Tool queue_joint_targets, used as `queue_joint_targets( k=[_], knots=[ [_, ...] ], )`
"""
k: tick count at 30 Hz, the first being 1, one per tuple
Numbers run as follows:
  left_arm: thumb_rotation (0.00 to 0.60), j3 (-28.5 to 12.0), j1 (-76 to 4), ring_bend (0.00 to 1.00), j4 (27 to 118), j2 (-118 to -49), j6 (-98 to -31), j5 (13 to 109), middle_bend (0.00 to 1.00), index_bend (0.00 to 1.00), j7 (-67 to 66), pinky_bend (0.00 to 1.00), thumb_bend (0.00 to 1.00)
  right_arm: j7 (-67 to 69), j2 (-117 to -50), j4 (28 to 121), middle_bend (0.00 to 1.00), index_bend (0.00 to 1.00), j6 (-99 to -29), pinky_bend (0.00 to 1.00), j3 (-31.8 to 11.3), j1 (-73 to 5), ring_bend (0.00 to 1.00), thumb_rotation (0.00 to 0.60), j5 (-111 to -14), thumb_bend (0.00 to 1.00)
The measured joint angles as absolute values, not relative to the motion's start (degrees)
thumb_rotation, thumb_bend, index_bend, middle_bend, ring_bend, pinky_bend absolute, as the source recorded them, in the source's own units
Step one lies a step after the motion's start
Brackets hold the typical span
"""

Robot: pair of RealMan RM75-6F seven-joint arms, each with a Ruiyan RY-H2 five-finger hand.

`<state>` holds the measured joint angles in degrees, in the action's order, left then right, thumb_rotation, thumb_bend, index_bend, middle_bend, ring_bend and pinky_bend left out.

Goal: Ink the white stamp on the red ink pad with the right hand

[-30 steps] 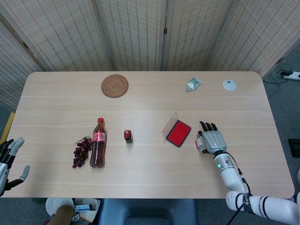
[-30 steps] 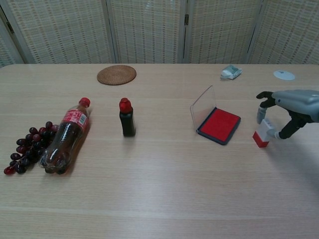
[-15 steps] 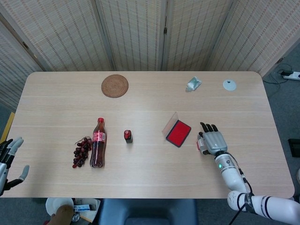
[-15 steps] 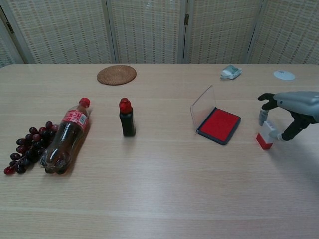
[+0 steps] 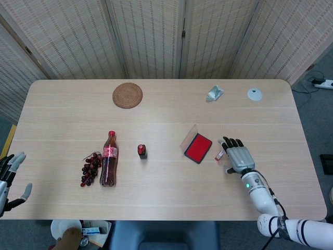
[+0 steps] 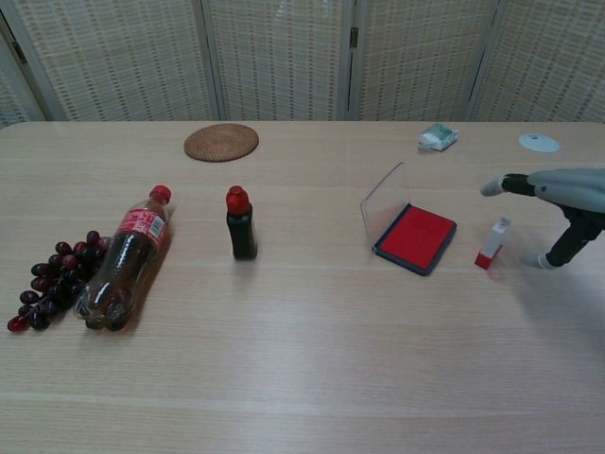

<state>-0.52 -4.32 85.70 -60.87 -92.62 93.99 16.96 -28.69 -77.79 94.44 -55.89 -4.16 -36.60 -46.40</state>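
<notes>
The white stamp (image 6: 492,244) with its red base stands upright on the table, just right of the red ink pad (image 6: 416,236); in the head view the stamp (image 5: 219,154) is beside the pad (image 5: 198,147). The pad's clear lid (image 6: 386,203) is raised. My right hand (image 6: 558,203) hovers right of the stamp with fingers spread, one fingertip (image 6: 492,187) above it and the thumb (image 6: 545,259) down by the table, neither touching it. From above, the right hand (image 5: 238,156) lies palm down. My left hand (image 5: 10,177) hangs off the table's left edge, fingers apart and empty.
A cola bottle (image 6: 128,260) lies next to dark grapes (image 6: 52,284) on the left. A small dark bottle with a red cap (image 6: 241,224) stands mid-table. A woven coaster (image 6: 221,142), a crumpled packet (image 6: 438,136) and a white disc (image 6: 538,143) sit along the far side.
My right hand has let go of the stamp and spread its fingers, drawing slightly right. The stamp now stands on its own. The left hand has barely moved.
</notes>
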Motion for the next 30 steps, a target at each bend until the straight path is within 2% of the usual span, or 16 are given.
queue_joint_targets(
  k=[8, 15, 24, 30],
  knots=[
    [0.6, -0.6, -4.3, 0.0, 85.9, -60.9, -92.7, 94.0, 0.0, 0.0, 16.5, 0.0, 0.43, -25.2, -73.6, 100.6, 0.0, 0.05, -61.2, 0.0, -3.9, -33.5, 0.0, 0.6, -53.6, 0.28],
    [0.6, -0.8, -4.5, 0.0, 86.1, -61.1, -92.0, 93.5, 0.0, 0.0, 15.4, 0.0, 0.43, -19.3, -71.1, 102.1, 0.0, 0.05, -68.1, 0.0, -0.6, -27.5, 0.0, 0.6, -65.6, 0.26],
    [0.6, -1.1, -5.3, 0.0, 86.8, -61.7, -89.4, 91.7, 0.0, 0.0, 11.7, 0.0, 0.43, -5.3, -72.7, 89.8, 0.0, 0.05, -82.9, 0.0, 5.1, -15.0, 0.0, 0.6, -80.8, 0.25],
    [0.6, -1.2, -5.7, 0.0, 87.3, -62.3, -88.4, 91.2, 0.0, 0.0, 8.9, 0.0, 0.43, -3.1, -72.4, 88.0, 0.0, 0.05, -85.9, 0.0, 5.0, -12.1, 0.0, 0.6, -83.4, 0.25]
  ],
)
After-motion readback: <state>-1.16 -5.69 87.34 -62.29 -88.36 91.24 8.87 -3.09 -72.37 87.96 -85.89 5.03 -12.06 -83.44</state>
